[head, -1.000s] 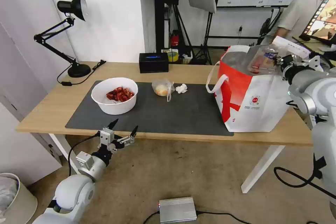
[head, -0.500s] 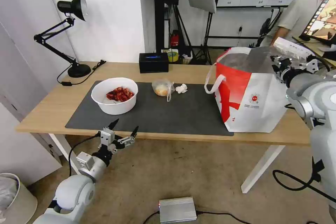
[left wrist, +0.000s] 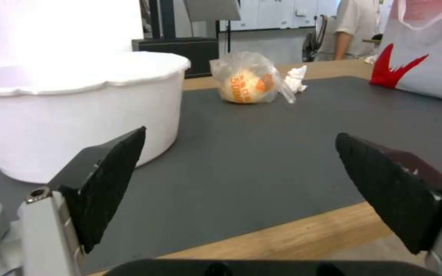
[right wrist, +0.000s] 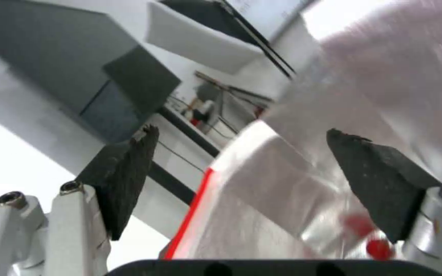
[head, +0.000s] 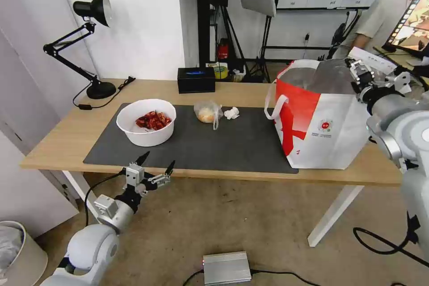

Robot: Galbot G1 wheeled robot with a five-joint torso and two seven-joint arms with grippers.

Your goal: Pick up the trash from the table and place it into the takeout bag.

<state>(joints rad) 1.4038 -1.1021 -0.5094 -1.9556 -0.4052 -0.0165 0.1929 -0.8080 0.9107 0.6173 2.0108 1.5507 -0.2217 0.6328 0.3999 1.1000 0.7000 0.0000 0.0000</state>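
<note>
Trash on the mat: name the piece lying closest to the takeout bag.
The crumpled white tissue. It lies nearer the takeout bag than the bagged bun beside it; the white bowl sits farthest.

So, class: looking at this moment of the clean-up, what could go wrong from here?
The open right gripper hangs at the rim of the white and red takeout bag; withdrawing could snag and tip it. The white bowl of red shells is wide, so a one-sided grasp by the open left gripper might spill it. The crumpled white tissue may slip a grasp.

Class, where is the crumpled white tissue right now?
In the head view, the crumpled white tissue lies on the dark grey mat, beside the clear bag with bun.
</note>
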